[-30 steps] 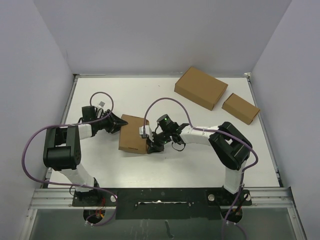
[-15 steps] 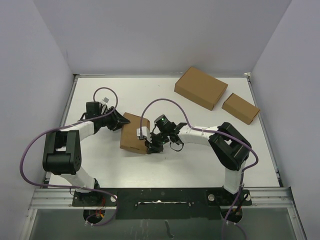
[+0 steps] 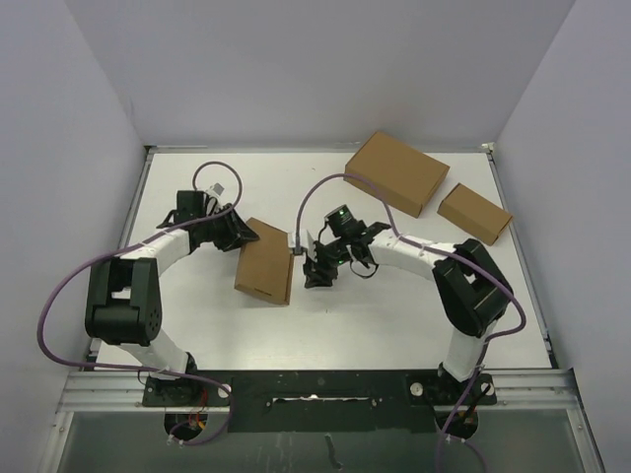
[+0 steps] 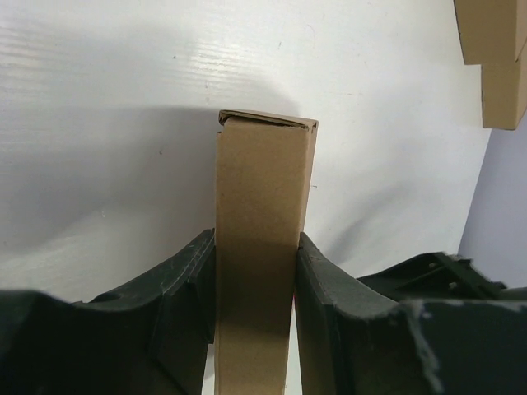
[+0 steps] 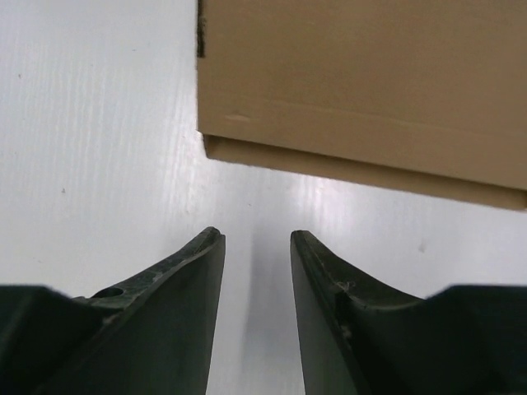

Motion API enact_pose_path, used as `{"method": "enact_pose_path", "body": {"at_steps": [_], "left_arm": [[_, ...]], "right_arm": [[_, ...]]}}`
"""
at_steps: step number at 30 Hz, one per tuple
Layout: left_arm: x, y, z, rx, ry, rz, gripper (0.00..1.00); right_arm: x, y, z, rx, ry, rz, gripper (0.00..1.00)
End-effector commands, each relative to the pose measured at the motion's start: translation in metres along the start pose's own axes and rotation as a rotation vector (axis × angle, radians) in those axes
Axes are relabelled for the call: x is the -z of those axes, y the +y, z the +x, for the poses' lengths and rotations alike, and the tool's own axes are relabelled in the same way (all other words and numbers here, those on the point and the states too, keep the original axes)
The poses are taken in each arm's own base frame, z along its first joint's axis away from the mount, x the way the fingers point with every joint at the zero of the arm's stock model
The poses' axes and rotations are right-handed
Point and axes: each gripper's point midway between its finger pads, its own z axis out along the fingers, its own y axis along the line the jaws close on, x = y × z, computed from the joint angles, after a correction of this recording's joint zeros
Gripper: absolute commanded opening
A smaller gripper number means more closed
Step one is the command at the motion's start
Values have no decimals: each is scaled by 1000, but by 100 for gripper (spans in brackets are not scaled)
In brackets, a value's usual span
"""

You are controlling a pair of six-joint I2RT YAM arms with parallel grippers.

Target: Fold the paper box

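Between the left jaws the paper box (image 4: 262,247) is clamped by its thin edge, low over the white, faintly ribbed worktop (image 3: 394,315). Its long side lies just ahead of the right jaws, which stand apart and hold nothing. We judge the folding nearly finished: the lid is down and the box is flat (only one end flap gapes a little). The cardboard is brown and matte, with sharp creases.
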Motion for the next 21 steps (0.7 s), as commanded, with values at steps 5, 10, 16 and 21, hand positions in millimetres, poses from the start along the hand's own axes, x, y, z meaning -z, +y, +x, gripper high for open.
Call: {"method": "enact_pose_path", "body": {"at_steps": [5, 10, 16, 21], "left_arm": [[11, 13, 13, -175, 45, -283, 8], [12, -1, 15, -280, 61, -376, 9], [8, -22, 27, -438, 94, -505, 9], [1, -31, 38, -545, 126, -613, 9]], "right_arm": [[100, -44, -46, 29, -182, 192, 39], [137, -53, -44, -8, -232, 260, 39], [165, -59, -41, -37, -274, 308, 39], [185, -63, -40, -49, -302, 347, 40]]}}
